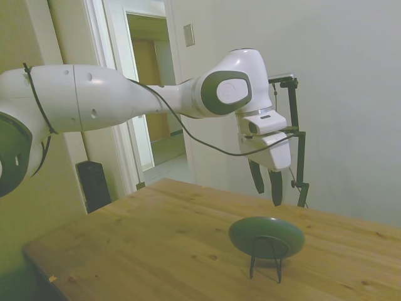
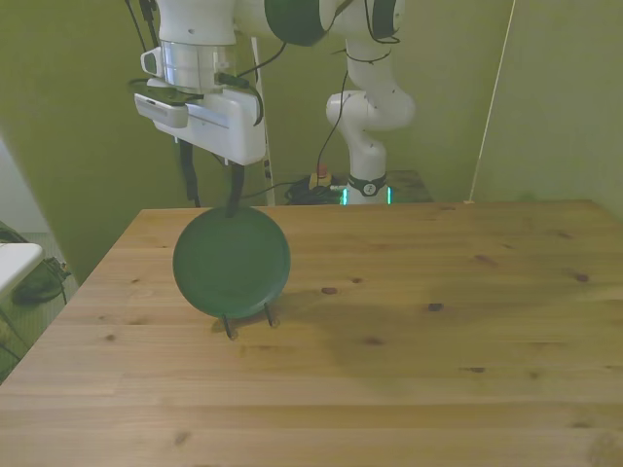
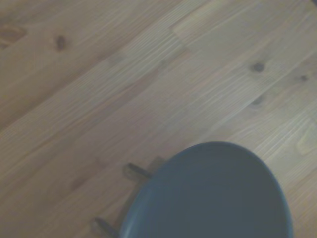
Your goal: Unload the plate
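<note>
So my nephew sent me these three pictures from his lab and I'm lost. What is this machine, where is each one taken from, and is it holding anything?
It is a white robot arm ending in a two-fingered claw. One picture is taken from beside the wooden table, one from across it, and the blurry close-up from a camera on the arm's wrist. On the table a dark grey-green plate leans nearly upright in a thin black wire stand. The claw hangs open just above the plate and holds nothing.
</note>
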`<state>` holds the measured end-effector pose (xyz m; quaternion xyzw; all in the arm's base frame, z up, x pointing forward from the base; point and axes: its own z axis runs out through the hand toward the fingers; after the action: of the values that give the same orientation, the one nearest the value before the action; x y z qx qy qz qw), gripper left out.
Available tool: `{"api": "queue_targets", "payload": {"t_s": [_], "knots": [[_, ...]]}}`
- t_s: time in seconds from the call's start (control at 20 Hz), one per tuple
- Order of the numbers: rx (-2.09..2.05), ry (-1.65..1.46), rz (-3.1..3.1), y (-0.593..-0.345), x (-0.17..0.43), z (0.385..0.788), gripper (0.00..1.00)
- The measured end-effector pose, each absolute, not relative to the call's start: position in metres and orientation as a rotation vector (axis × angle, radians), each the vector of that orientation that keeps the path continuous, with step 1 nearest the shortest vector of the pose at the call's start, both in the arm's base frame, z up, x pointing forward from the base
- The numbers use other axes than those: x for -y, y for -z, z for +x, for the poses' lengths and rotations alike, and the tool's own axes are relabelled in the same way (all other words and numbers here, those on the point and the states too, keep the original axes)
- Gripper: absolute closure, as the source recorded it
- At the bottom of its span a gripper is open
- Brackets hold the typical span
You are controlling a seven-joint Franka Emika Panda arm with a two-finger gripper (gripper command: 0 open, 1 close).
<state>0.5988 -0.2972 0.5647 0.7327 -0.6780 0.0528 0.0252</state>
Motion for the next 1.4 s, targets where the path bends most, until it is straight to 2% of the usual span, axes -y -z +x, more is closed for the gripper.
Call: {"api": "queue_targets", "payload": {"t_s": [0.2, 0.35, 0.85, 1.3, 1.35, 1.4], "knots": [[2.118, -0.064, 2.251, -0.575, 0.289, 0.594, 0.00], [2.121, 0.010, 2.232, -0.573, 0.287, 0.588, 0.00], [2.129, 0.162, 2.140, -0.532, 0.311, 0.589, 0.00], [2.103, 0.190, 2.131, -0.515, 0.307, 0.599, 0.00], [2.101, 0.193, 2.130, -0.513, 0.307, 0.600, 1.00], [2.100, 0.197, 2.130, -0.511, 0.307, 0.600, 1.00]]}}
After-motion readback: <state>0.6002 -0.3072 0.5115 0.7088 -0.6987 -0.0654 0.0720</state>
